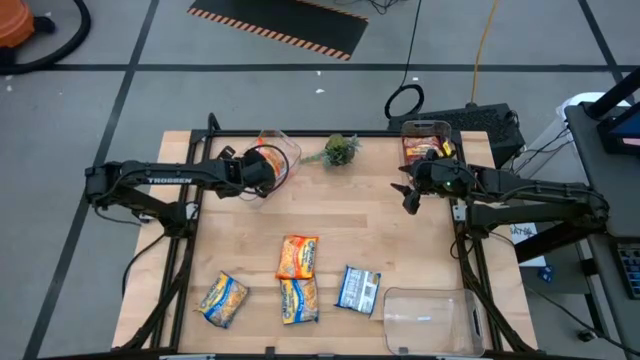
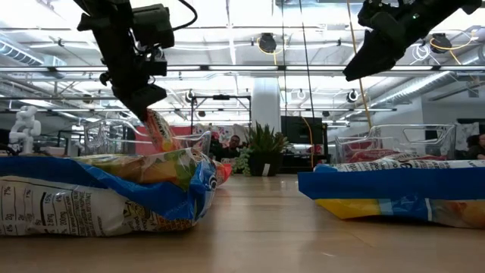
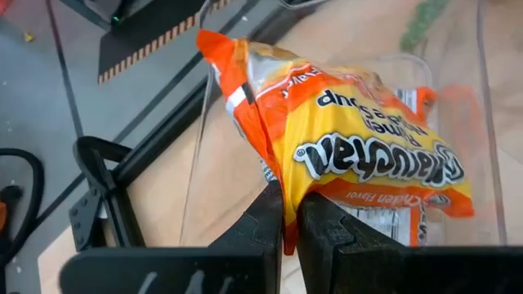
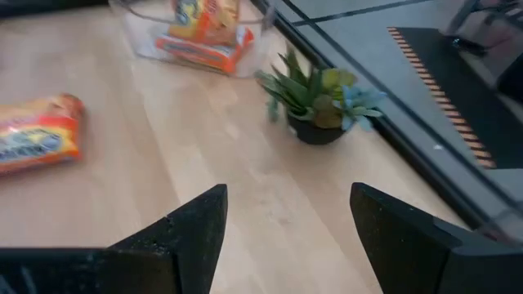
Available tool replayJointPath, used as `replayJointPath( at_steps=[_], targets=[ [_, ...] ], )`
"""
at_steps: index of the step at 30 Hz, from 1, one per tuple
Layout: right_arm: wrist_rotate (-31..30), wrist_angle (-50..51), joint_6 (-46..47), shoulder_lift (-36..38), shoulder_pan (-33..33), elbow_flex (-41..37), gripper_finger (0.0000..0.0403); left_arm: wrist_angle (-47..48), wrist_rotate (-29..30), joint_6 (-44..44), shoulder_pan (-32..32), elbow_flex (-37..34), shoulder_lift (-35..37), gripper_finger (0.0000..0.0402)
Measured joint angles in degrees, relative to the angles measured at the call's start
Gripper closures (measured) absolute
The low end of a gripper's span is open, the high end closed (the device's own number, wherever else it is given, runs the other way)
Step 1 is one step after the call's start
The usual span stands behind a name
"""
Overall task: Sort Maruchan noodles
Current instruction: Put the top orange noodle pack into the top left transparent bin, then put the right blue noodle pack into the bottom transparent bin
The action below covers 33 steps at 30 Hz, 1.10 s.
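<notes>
We see the left gripper (image 3: 290,214) pinching the edge of an orange noodle pack (image 3: 359,139), its fingers almost closed on it. The pack hangs over a clear bin (image 1: 283,152) just beside the little plant (image 1: 341,150), and one more orange pack lies inside that bin. The right gripper (image 1: 409,195) hangs partly open and holds nothing, on the other side of the plant, near a second clear bin (image 1: 425,140) with red-brown packs in it. Far from the plant, at the near side of the bench (image 1: 400,240), four packs lie flat: three yellow and orange ones (image 1: 298,257) and a blue-white one (image 1: 358,289). An empty clear bin (image 1: 430,320) sits next to the blue-white pack.
</notes>
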<state>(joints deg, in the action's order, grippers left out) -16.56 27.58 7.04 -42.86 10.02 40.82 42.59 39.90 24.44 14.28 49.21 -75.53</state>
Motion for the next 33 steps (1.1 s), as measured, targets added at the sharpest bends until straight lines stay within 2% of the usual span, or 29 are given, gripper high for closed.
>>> replayJointPath(
  at_steps=[3,6,9,13,17,19,25,33],
  targets=[
    [3.1,-1.8,1.5,-0.4,-0.2,0.0,0.0149,1.0,-0.3,-0.1,0.0,0.0,0.3,0.0343],
    [5.1,-5.9,2.6,-1.4,-1.7,-0.7,0.0149,2.6,-0.4,1.0,0.0,0.0,0.9,0.0293],
    [7.3,-12.9,5.2,-3.0,-3.7,-2.2,0.0149,3.0,-0.5,3.9,-0.1,0.0,2.2,0.0247],
    [14.7,-24.8,9.1,-6.8,-6.9,-2.9,0.0149,5.8,-1.4,6.9,-0.9,1.1,5.4,0.0212],
    [23.3,-32.4,12.2,-11.8,-9.9,-2.9,0.0149,8.6,-1.6,9.7,-3.2,2.3,9.0,0.0207],
    [25.6,-33.4,12.7,-14.2,-11.0,-1.7,0.0149,8.5,-2.4,10.1,-4.6,2.5,11.3,0.0206],
    [25.6,-31.2,13.2,-21.0,-14.1,3.2,0.0149,7.0,-3.5,10.8,-9.4,2.6,15.7,0.0206],
    [25.7,-26.4,11.8,-30.6,-21.0,10.1,0.0149,6.9,-3.5,13.2,-16.6,2.6,15.5,0.0206]
  ],
)
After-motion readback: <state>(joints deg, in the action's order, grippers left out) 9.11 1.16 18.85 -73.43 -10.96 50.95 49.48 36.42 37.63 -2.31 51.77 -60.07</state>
